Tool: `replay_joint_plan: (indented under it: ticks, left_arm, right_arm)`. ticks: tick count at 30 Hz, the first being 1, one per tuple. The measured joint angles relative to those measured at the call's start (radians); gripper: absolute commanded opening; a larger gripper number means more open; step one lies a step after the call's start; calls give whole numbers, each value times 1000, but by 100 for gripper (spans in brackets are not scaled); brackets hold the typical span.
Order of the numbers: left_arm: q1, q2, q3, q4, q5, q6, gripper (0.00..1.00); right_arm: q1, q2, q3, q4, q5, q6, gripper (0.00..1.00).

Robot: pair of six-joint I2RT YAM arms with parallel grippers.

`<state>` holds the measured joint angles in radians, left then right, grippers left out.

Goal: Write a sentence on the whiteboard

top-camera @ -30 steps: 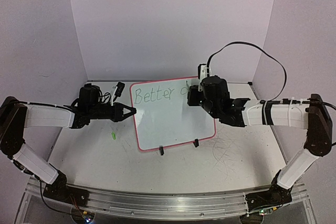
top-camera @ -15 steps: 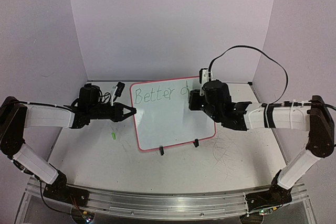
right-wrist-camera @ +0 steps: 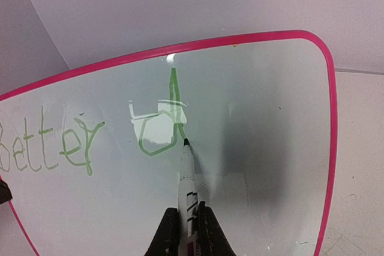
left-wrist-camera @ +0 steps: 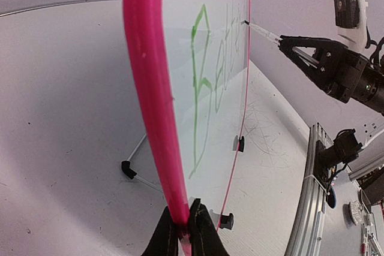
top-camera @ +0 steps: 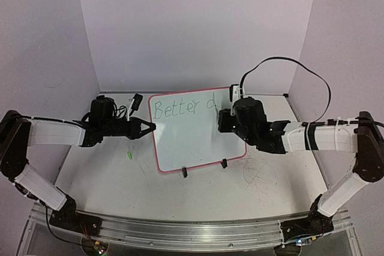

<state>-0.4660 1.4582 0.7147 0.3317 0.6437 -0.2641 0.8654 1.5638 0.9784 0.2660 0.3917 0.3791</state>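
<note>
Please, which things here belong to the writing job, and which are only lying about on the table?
Belong to the job:
- whiteboard, its edge clamped in the left gripper
- green writing on it
- marker in the right gripper

Only lying about:
- small green piece on the table, perhaps a cap
- faint scribbles on the table surface

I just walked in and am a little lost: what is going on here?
The left tool is shut on the pink-red rim of the small glossy white board, steadying it. The right tool holds a white marker with its tip at the board. The thin green handwriting reads "Better" and a "d" so far.
</note>
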Motion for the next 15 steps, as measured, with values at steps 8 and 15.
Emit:
replay_joint_plan:
  ticks: [8, 15]
  left_arm:
    - [-3, 0, 5, -1, 1, 4, 0]
    - [-4, 0, 5, 0, 0, 5, 0]
  right_arm:
    - [-1, -55, -33, -23, -11, -12, 0]
    - [-17, -87, -50, 6, -42, -42, 0]
